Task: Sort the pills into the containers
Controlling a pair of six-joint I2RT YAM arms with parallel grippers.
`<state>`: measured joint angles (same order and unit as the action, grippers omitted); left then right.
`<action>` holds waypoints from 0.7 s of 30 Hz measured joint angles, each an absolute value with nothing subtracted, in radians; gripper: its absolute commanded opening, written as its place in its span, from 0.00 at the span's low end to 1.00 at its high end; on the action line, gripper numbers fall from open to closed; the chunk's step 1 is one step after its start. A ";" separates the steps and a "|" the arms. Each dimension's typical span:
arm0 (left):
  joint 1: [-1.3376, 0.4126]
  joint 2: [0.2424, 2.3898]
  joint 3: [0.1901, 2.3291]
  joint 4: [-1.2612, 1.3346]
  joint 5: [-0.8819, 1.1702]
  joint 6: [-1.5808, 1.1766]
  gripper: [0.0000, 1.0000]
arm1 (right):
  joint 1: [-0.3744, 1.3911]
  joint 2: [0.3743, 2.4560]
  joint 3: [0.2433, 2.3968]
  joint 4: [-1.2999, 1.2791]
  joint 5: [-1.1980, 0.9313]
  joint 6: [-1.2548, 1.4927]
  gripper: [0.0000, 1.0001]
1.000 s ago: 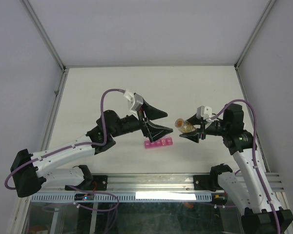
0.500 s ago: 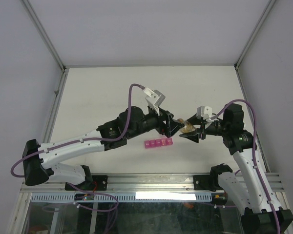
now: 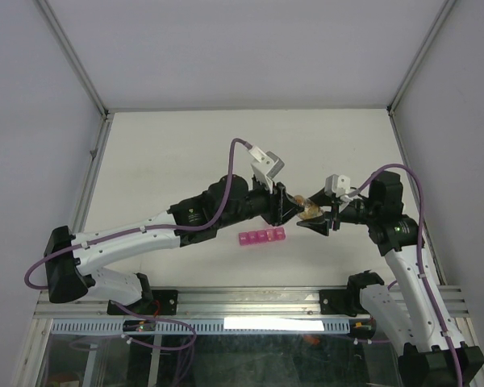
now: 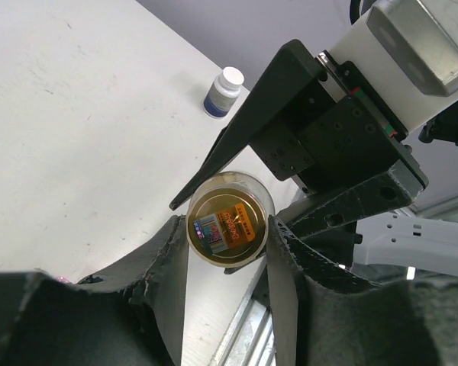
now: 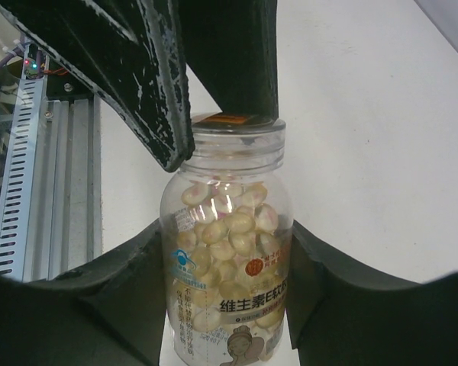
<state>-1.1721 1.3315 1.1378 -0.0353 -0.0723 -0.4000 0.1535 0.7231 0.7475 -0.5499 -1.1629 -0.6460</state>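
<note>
1. Top view: the two arms meet above the white table point(image 3: 185, 153), a little right of its middle. The right gripper point(image 3: 316, 218) holds a pill bottle point(image 3: 310, 210) lying on its side in the air, with the lid end toward the left arm. The left gripper point(image 3: 293, 205) reaches this lid end. How its jaws stand cannot be told from here. The containers point(image 3: 262, 237), a short magenta strip with its lids down, lie flat on the table just below and left of the bottle, apart from both grippers.

2. Left wrist view: the camera looks straight at the round lid point(image 4: 229, 229) of the bottle, which carries an orange sticker. The left gripper point(image 4: 227, 225) has one finger on each side of this lid, and both seem to touch its rim, so it pinches the bottle by the lid. Behind the lid stand the black fingers point(image 4: 259, 122) of the right gripper. Far away on the table stands a small dark bottle with white cap point(image 4: 223, 91).

3. Right wrist view: the right gripper point(image 5: 227, 244) presses on the clear body of the bottle from both sides. The bottle is filled with pale yellow pills point(image 5: 229, 229). At its upper end the dark fingers point(image 5: 149, 76) of the left gripper close around the lid
</note>
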 measured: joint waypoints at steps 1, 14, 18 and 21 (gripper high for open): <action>-1.172 1.332 1.139 -0.035 -0.070 -0.398 0.27 | 0.154 0.723 0.748 -0.550 -1.163 -0.646 0.00; -1.089 1.375 1.203 -0.090 0.249 -0.118 0.31 | 0.152 0.721 0.748 -0.567 -1.170 -0.645 0.00; -1.058 1.435 1.303 -0.196 0.424 0.125 0.45 | 0.150 0.720 0.748 -0.587 -1.169 -0.646 0.00; -1.051 1.465 1.349 -0.247 0.483 0.269 0.57 | 0.150 0.720 0.747 -0.596 -1.169 -0.645 0.00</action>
<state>-1.0508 1.4647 1.3491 -0.2470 0.4828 0.2687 0.1501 0.7200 0.7471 -0.5964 -1.1694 -0.6453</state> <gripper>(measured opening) 0.463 0.545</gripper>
